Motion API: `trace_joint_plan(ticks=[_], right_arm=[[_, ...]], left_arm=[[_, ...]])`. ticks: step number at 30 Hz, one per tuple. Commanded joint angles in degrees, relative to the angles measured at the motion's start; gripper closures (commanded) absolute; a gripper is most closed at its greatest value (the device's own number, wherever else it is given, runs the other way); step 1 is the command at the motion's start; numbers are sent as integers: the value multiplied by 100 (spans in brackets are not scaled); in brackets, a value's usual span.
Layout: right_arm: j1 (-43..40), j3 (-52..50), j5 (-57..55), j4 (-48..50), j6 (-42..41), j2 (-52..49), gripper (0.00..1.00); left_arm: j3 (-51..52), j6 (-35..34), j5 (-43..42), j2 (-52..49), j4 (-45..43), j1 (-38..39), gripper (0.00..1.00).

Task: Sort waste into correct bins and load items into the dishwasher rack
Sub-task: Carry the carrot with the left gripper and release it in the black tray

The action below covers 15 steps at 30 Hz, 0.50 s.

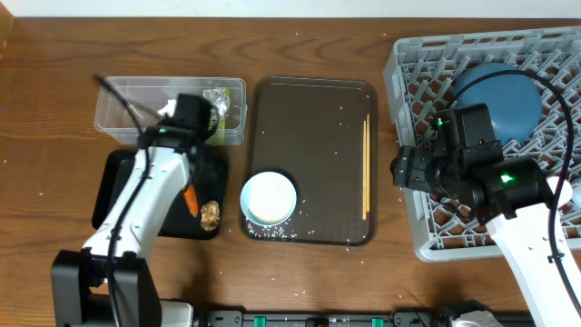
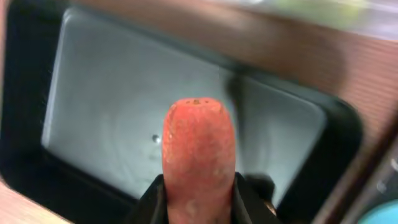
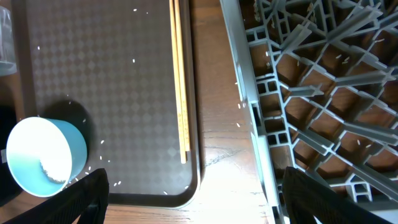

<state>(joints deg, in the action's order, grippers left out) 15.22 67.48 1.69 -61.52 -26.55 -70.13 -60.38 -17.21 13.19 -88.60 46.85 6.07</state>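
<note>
1. Overhead view: the orange carrot (image 1: 191, 199) shows at the lower left, over the shallow black tray (image 1: 113, 195). It is beside the brown food lump (image 1: 210, 214) lying in that tray.
2. Left wrist view: the left fingers (image 2: 149, 208) are closed narrowly on the carrot, one on each side. Its blunt tip points up the frame above the tray's floor.
3. The clear tub (image 1: 118, 113) sits at the upper left of the wooden surface, just above the black tray, with the snack wrapper (image 1: 222, 104) inside.
4. The right fingers (image 3: 84, 199) stand wide apart and hold nothing, over the gap between the serving tray (image 3: 112, 74) and the grey rack (image 3: 311, 93).
5. On the serving tray lie the chopsticks (image 3: 180, 81) near its right edge, the white bowl (image 3: 40, 155) at its lower left corner, and scattered rice grains (image 1: 272, 233).
6. The blue plate (image 1: 497, 95) rests in the rack's upper part.
</note>
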Motion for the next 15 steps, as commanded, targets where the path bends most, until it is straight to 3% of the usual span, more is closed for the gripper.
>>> trace_joint_plan(ticks=[1,10,15], right_arm=[[72,24,-15,2,4,-7,18],[72,24,-15,0,4,-7,18],[72,24,-15,-7,4,-7,18]], left_arm=[[341,-1237,-225,83,-254,-302,78],[584,-2507,-190,83,-1460,-514,77],[584,-3390,17,83,-1596,-527,65]])
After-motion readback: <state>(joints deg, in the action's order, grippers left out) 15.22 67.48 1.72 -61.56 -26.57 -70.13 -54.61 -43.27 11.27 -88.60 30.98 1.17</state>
